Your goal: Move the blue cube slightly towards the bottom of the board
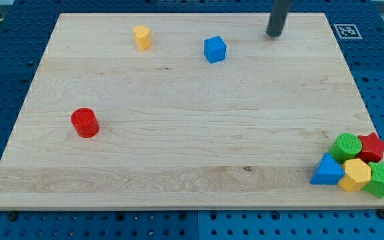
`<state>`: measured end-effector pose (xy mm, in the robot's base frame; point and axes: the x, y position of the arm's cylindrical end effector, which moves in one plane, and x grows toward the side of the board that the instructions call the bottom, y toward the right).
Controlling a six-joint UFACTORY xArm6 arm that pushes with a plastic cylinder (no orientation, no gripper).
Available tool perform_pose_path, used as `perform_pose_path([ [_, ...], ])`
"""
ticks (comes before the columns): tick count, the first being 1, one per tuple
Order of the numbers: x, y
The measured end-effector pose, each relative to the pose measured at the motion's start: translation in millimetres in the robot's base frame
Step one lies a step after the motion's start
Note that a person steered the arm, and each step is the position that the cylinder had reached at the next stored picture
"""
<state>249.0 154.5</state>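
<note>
The blue cube (pixel 215 49) sits in the upper middle of the tabletop (pixel 179 133). Our tip (pixel 273 35), a bare rod with no gripper to open or close, stands to its upper right, apart; we judge it must get above the cube.

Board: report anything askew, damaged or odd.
Nothing is damaged. The green star in the bottom-right cluster overhangs the board edge. The blue cube sits free; my tip is to its right, apart.
</note>
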Motion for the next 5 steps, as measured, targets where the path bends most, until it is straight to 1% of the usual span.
perform_pose_path([
  [1, -2, -42],
  [3, 0, -104],
  [5, 1, -111],
])
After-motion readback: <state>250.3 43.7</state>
